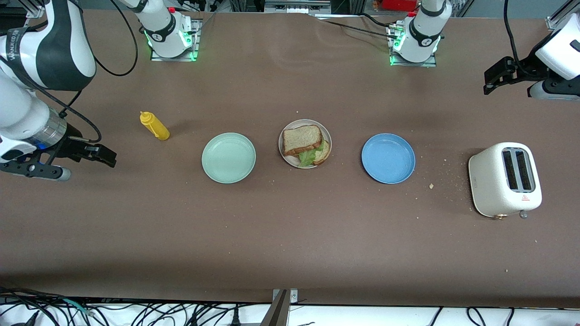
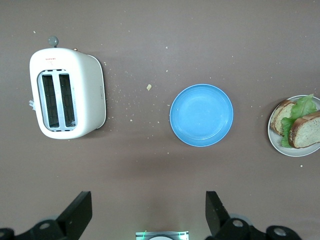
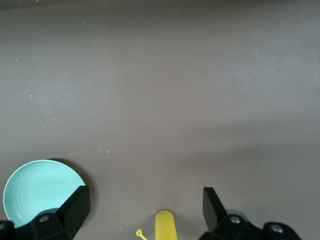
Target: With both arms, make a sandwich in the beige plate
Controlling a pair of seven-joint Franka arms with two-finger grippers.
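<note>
The beige plate (image 1: 312, 123) sits mid-table between a mint-green plate and a blue one. On it lies the sandwich: a tan bread slice (image 1: 301, 139) on top, ruffled green lettuce (image 1: 309, 157) poking out beneath it, and the edge of a lower slice (image 1: 323, 154). My right gripper (image 1: 108, 158) hangs open and empty over the table near the yellow bottle, at the right arm's end. My left gripper (image 1: 489, 83) hangs open and empty high over the left arm's end, above the toaster area. The left wrist view shows the plate's rim (image 2: 295, 151) and the sandwich (image 2: 300, 127).
A mint-green plate (image 1: 228, 158) and a blue plate (image 1: 388, 158) flank the beige one. A yellow squeeze bottle (image 1: 155, 126) lies toward the right arm's end. A white toaster (image 1: 504, 179) stands toward the left arm's end, with crumbs scattered around it.
</note>
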